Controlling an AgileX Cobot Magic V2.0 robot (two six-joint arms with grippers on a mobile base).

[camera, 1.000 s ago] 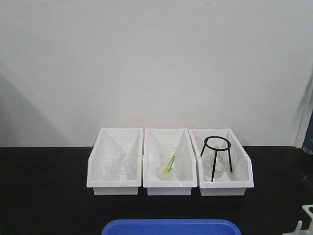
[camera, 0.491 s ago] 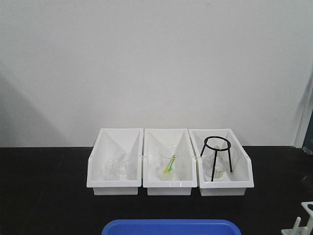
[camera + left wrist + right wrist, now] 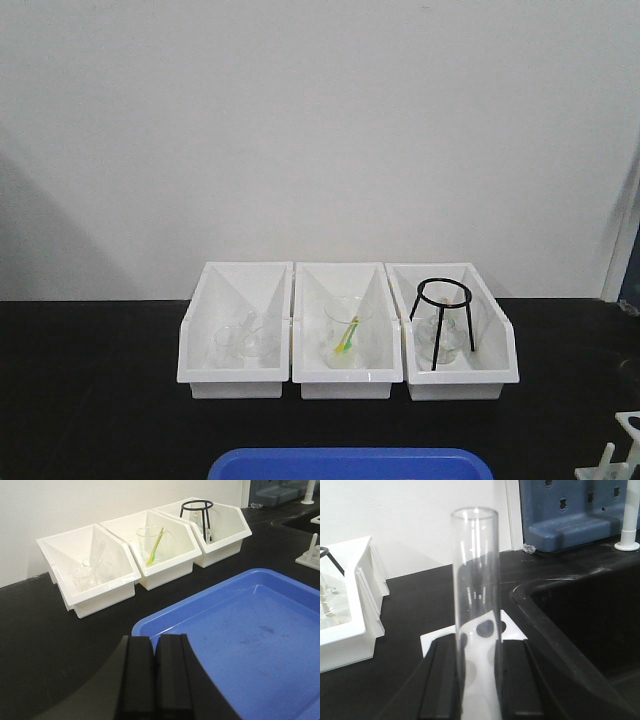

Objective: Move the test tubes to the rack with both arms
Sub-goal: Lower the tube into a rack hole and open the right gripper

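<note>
On the black bench [image 3: 100, 400] under a white wall [image 3: 320, 120], right claw [image 3: 476, 680] clamps a test tube [image 3: 475, 580]; left claw [image 3: 155, 675] pressed together.

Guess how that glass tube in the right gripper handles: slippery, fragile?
Likely slippery: the test tube is smooth clear glass held only between two flat fingers. Probably fragile, being thin-walled. Round and slim, it would likely roll if laid on the black counter.
</note>
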